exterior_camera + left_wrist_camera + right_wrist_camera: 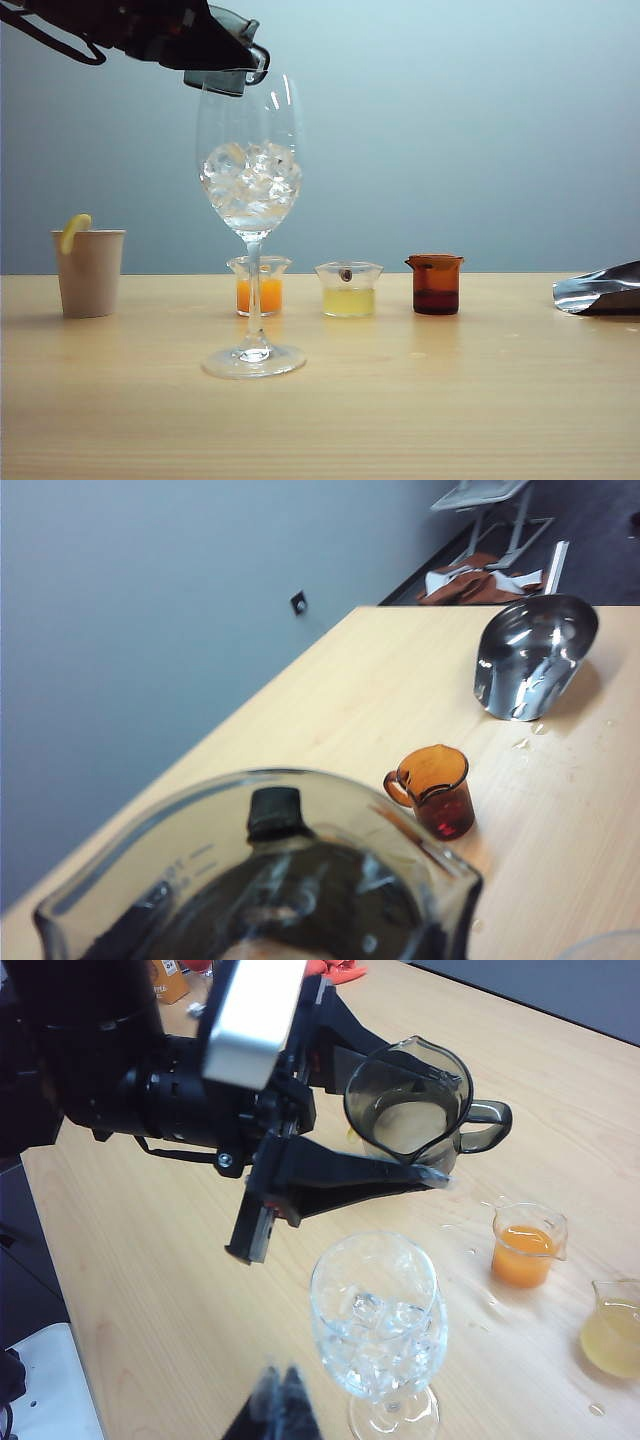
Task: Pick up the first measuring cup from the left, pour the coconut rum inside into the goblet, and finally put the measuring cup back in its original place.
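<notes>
My left gripper (232, 62) is shut on the smoky grey measuring cup (228, 78), holding it tilted right at the goblet's rim. The goblet (250, 180) is a tall clear stemmed glass with ice in its bowl. In the right wrist view the measuring cup (385, 1090) hangs above the goblet (378, 1320), lip towards the glass, and what may be coconut rum (403, 1126) shows inside. No stream shows. In the left wrist view the measuring cup (300, 880) fills the foreground and a black finger pad (273, 813) shows through it. My right gripper (281, 1406) is shut and empty, high above the table.
A beige paper cup (88, 272) with a lemon slice stands at the left. Behind the goblet stand a cup of orange liquid (259, 288), a cup of pale yellow liquid (348, 292) and an amber cup (435, 284). A shiny metal scoop (600, 290) lies at the right edge.
</notes>
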Controlling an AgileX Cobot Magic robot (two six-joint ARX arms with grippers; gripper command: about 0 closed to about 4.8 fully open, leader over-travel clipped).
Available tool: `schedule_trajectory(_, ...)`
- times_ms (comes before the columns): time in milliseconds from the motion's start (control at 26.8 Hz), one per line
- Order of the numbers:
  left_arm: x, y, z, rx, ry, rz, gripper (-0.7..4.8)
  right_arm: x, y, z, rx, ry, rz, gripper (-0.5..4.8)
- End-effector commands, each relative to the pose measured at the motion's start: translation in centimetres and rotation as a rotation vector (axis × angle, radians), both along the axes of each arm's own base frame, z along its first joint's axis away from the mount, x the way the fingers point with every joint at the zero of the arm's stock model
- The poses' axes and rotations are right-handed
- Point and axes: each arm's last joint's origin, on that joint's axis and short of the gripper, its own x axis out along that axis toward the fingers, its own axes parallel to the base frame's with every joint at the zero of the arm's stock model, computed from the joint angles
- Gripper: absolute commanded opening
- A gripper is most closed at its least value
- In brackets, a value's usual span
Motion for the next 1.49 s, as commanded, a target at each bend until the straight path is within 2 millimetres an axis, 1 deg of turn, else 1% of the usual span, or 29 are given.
schedule_trajectory(37, -0.18, -0.04, 0.56, 0.027, -0.087, -0.045, 1.78, -0.05, -0.08, 0.43, 0.018, -0.014, -0.003, -0.09)
schedule_trajectory(149, -0.18, -0.05, 0.58, 0.035, -0.099, -0.046, 1.78, -0.05, -0.08, 0.43, 0.018, -0.014, -0.004, -0.09)
schedule_trajectory(336, -0.2, -0.06, 0.58, 0.095, -0.171, -0.064, 1.78, -0.05, -0.08, 0.43, 0.018, -0.015, -0.003, -0.09)
schedule_trajectory(672, -0.21, -0.06, 0.57, 0.142, -0.226, -0.072, 1.78, -0.05, -0.08, 0.43, 0.016, -0.017, -0.004, -0.09)
schedule_trajectory(859, -0.21, -0.06, 0.57, 0.15, -0.236, -0.074, 1.77, -0.04, -0.08, 0.43, 0.016, -0.018, -0.005, -0.09)
schedule_trajectory(1493, -0.75, -0.13, 1.11, 0.221, -0.359, -0.112, 1.73, -0.03, -0.07, 0.39, 0.015, -0.016, -0.005, -0.09)
